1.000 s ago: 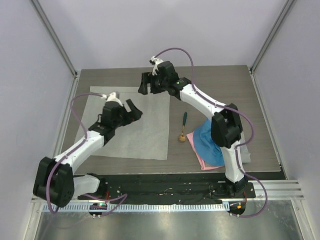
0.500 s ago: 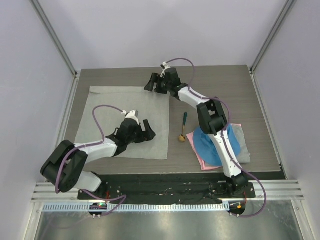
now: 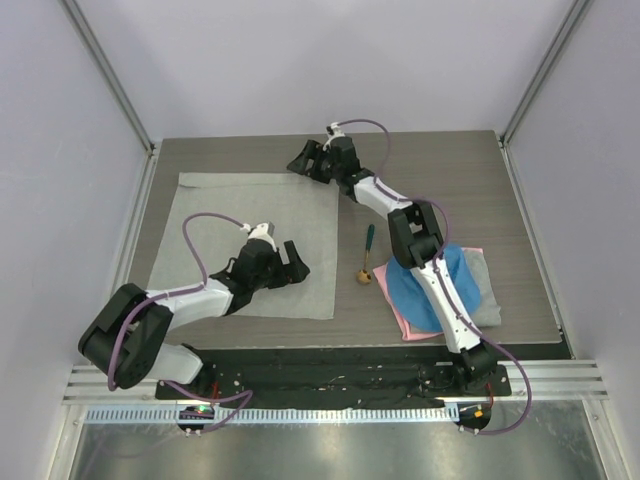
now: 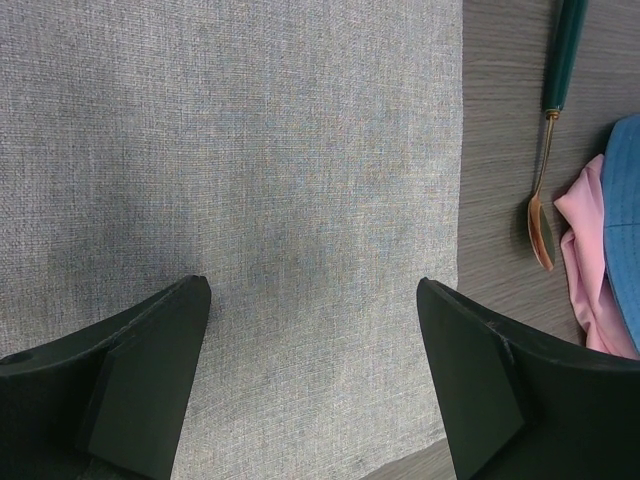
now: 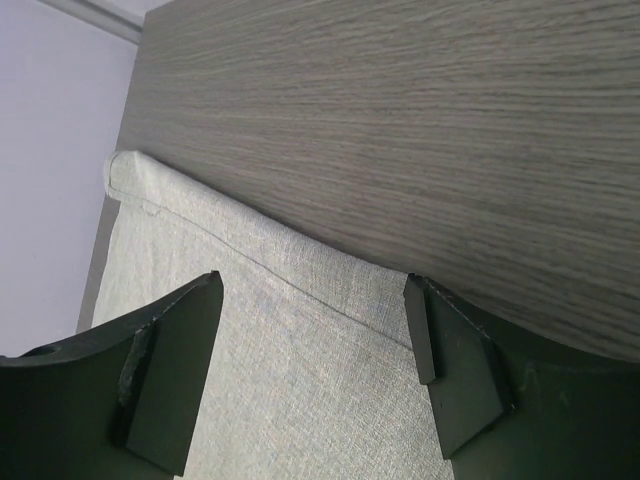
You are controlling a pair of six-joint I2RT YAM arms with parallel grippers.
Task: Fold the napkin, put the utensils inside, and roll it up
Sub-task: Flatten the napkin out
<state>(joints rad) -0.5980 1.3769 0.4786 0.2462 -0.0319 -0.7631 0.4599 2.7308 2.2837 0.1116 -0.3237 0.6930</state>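
Observation:
The light grey napkin (image 3: pixel 240 235) lies flat and spread out on the left of the table. My left gripper (image 3: pixel 296 262) is open, low over the napkin's near right part (image 4: pixel 300 200). My right gripper (image 3: pixel 303 163) is open over the napkin's far right corner, its jaws standing either side of the hemmed far edge (image 5: pixel 300 290). The spoon (image 3: pixel 367 254), with a dark green handle and a gold bowl, lies on the table right of the napkin. It also shows in the left wrist view (image 4: pixel 550 120). Both grippers are empty.
A blue cloth (image 3: pixel 425 285) lies on a pink cloth (image 3: pixel 402 312) at the right, with a grey cloth (image 3: pixel 485 290) beside them. The pink cloth's edge (image 4: pixel 590 260) is close to the spoon's bowl. Enclosure walls stand on the left, far and right sides.
My left gripper came down toward the napkin's near right part, then shifted slightly. My right gripper stretched out and dropped to the napkin's far right corner. Napkin and spoon have not moved.

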